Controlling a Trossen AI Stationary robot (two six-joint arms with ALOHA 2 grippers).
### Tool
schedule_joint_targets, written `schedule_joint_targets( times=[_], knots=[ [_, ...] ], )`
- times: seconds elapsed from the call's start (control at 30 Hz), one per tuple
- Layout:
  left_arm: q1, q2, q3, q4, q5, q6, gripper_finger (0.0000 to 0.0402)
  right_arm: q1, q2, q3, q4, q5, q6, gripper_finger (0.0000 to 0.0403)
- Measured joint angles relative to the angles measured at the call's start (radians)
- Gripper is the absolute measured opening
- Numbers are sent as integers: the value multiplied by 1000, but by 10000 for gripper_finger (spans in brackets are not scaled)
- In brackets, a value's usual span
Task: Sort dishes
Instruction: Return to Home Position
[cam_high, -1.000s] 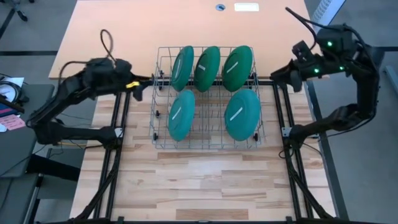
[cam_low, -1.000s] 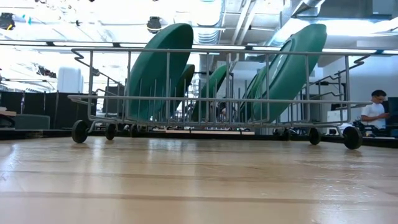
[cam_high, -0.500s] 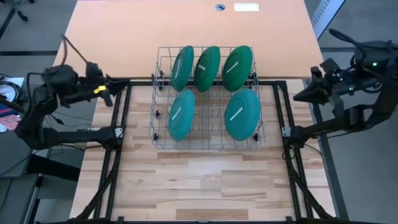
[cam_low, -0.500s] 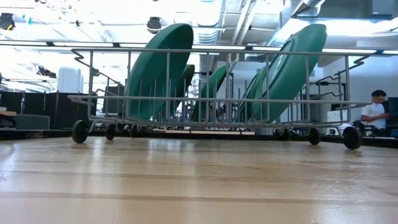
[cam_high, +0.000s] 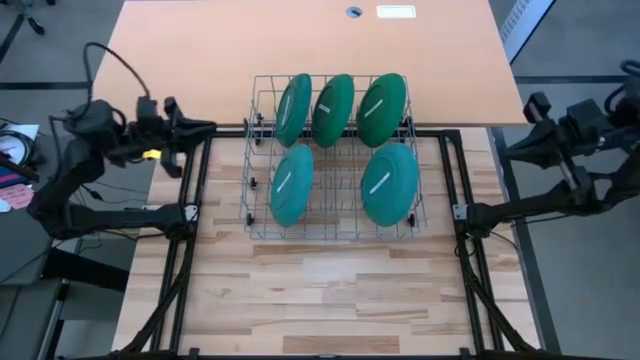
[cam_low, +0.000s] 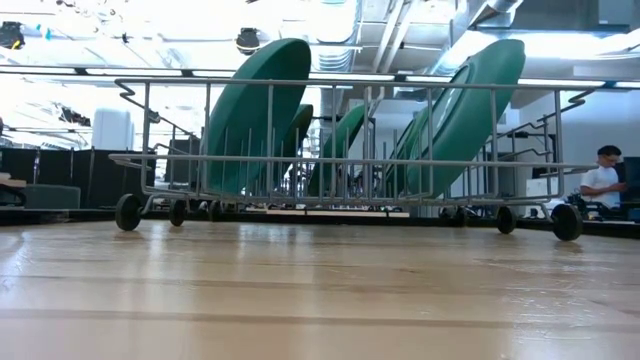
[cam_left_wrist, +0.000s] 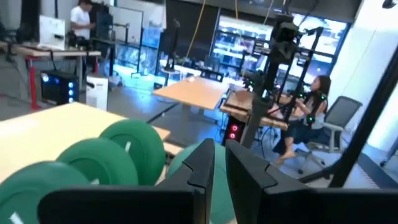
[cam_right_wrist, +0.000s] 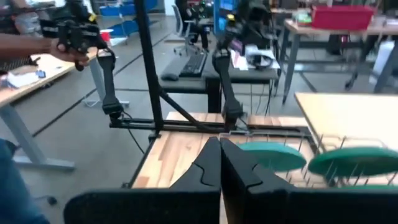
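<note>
A wire rack (cam_high: 335, 225) on small wheels stands mid-table. Three dark green plates (cam_high: 333, 108) stand on edge between the tines of its far row. Two teal plates (cam_high: 390, 183) stand on edge in its near row. They also show in the low view (cam_low: 255, 110). My left gripper (cam_high: 208, 127) hovers left of the rack's far left corner, shut and empty; its own view (cam_left_wrist: 219, 149) shows the green plates (cam_left_wrist: 137, 146) beyond it. My right gripper (cam_high: 510, 152) hovers right of the rack, past the table's right rail, shut and empty (cam_right_wrist: 219, 144).
Black frame rails run along the table's left (cam_high: 195, 200) and right (cam_high: 455, 200). A tan desk (cam_high: 300, 40) lies beyond the far edge. Bare wood (cam_high: 330, 290) lies near the front edge. People show in the room behind (cam_low: 603, 175), and a hand holds a controller (cam_right_wrist: 68, 43).
Both arms have drawn back from the rack. My left gripper has gone toward the table's left edge. My right gripper has gone toward the right edge, past the rail. The plates and the rack have stayed where they were.
</note>
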Motion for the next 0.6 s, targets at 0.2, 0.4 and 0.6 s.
schedule_joint_targets(
  times=[0.2, 0.4, 0.6],
  knots=[
    [-55, 1, -120, 189, -8, 7, 36, 0, -83, -148, 37, -7, -42, 1],
    [-102, -10, -236, 239, -98, 55, 36, 0, -255, -361, 129, -42, -38, 1],
    [-139, -28, -307, 289, -109, 61, 36, 0, -452, -581, 338, -42, 88, 0]
  ],
)
